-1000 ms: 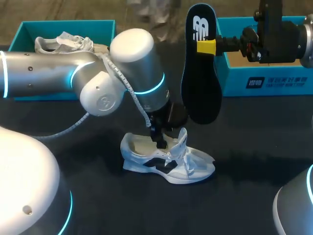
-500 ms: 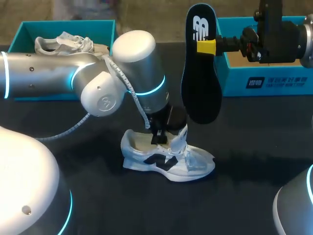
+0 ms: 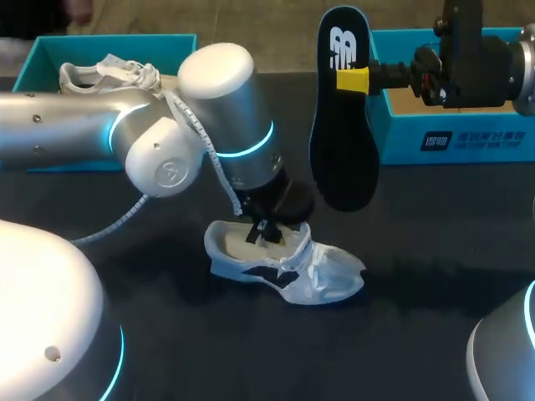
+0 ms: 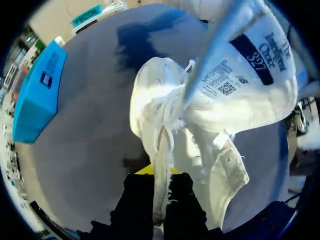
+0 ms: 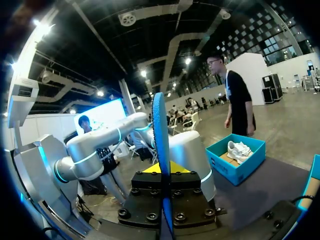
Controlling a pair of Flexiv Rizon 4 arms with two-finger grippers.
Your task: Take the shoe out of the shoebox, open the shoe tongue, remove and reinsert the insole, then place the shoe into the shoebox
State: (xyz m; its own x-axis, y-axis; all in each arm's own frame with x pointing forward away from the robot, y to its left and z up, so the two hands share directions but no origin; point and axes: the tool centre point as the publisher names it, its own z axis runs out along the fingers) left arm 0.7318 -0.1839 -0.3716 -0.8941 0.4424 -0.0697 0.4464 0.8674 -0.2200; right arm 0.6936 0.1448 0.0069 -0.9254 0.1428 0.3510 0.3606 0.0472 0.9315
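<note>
Standing upright, insole (image 3: 343, 150) sits in right end effector (image 3: 353, 80).

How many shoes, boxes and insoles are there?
Shoeboxes: 2, the left shoebox and the right shoebox.
Shoes: 2, a white shoe on the table, a second shoe in the left shoebox.
Insoles: 1, the black insole, held by the right gripper.
Total: 5.

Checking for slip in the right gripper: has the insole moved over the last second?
No. The insole stays put in the right gripper, overlapping the left wall of the right shoebox exactly as a second ago.
</note>
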